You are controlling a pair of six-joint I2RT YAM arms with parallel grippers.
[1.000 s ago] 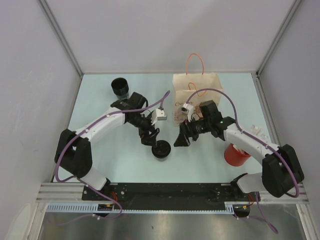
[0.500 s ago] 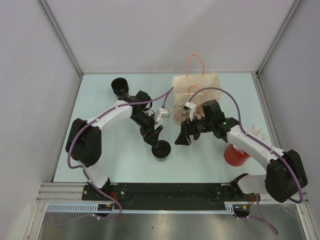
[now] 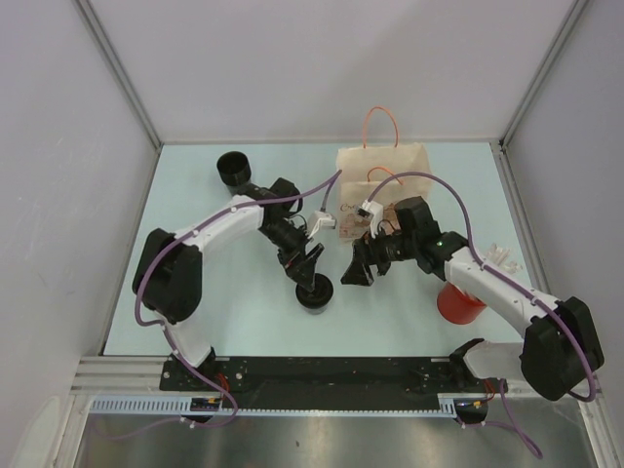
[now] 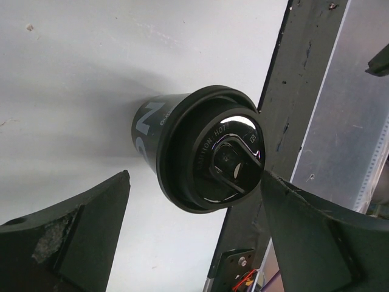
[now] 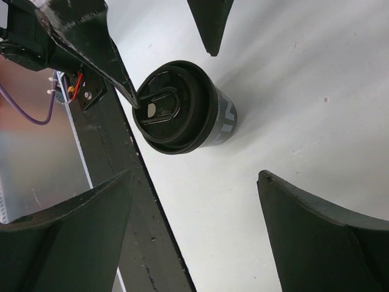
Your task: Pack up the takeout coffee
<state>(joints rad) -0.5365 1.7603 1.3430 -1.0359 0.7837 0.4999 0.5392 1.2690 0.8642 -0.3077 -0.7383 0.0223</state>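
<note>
Handling of the lidded cup (image 3: 314,292): it is judged light if empty, and heavier and apt to slosh if filled. The wall is likely thin and easily dented. The lid (image 4: 228,158) looks smooth and glossy and could be popped off by a hard squeeze.
Place of the cup: it stands upright on the counter (image 3: 224,292), near the front edge and between the two arms. It is well apart from the paper bag (image 3: 380,185) at the far side.
Hold advised: the upper wall just under the lid rim is to be taken from both sides, where the rim stiffens the cup. The lid itself is best left alone, and the cup is to be kept upright.
Left claw (image 3: 308,265): released, with the jaws spread wide. In the wrist view the cup is framed between its fingers (image 4: 67,243). One finger is seen very close to the lid rim, but whether it touches cannot be told.
Right claw (image 3: 353,275): released as well, jaws wide, nothing held. It is aimed at the same cup from the right and stands apart from it.
Bag: thin paper with cord handles, judged soft and easily creased. Whether its mouth is open cannot be told.
Other things: an open black cup (image 3: 234,171) is at the far left, and a red cup (image 3: 458,302) is partly hidden under the right arm.
</note>
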